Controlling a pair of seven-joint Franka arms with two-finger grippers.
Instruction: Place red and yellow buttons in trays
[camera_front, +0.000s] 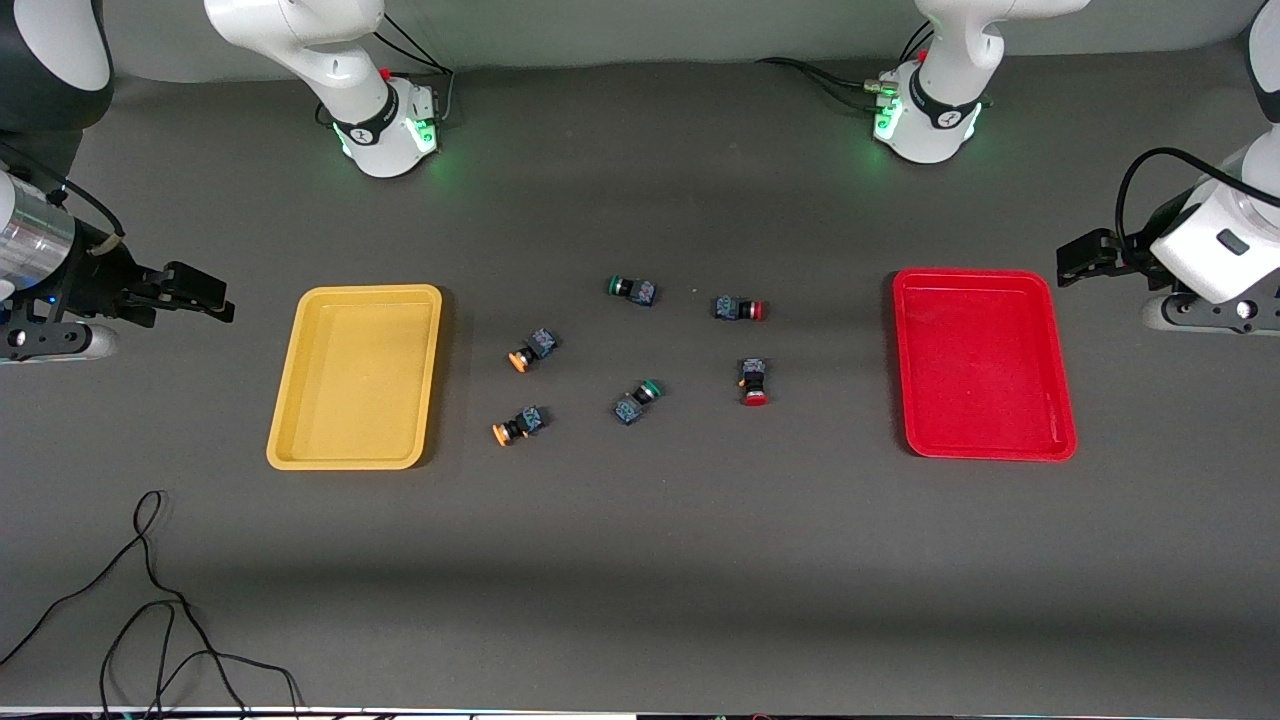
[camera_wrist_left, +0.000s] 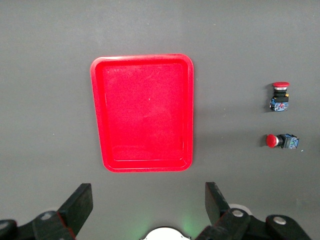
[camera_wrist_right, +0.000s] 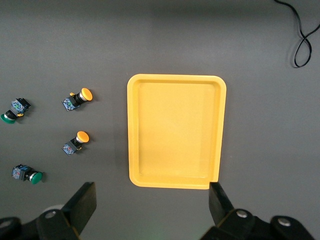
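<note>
Meanwhile, front view: orange-capped buttons (camera_front: 531, 350) lie beside yellow tray (camera_front: 300, 440), nearer right gripper (camera_front: 195, 292); red-capped buttons (camera_front: 752, 382) btwn green-capped ones (camera_front: 637, 401) and red tray (camera_front: 915, 440), nearer left gripper (camera_front: 1085, 262). Wrist views: both grippers spread, empty.

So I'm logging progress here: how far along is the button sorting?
Not started. The yellow tray and red tray hold nothing. Both red buttons and both yellow buttons lie on the table between them. The left gripper and right gripper hang open, holding nothing.
</note>
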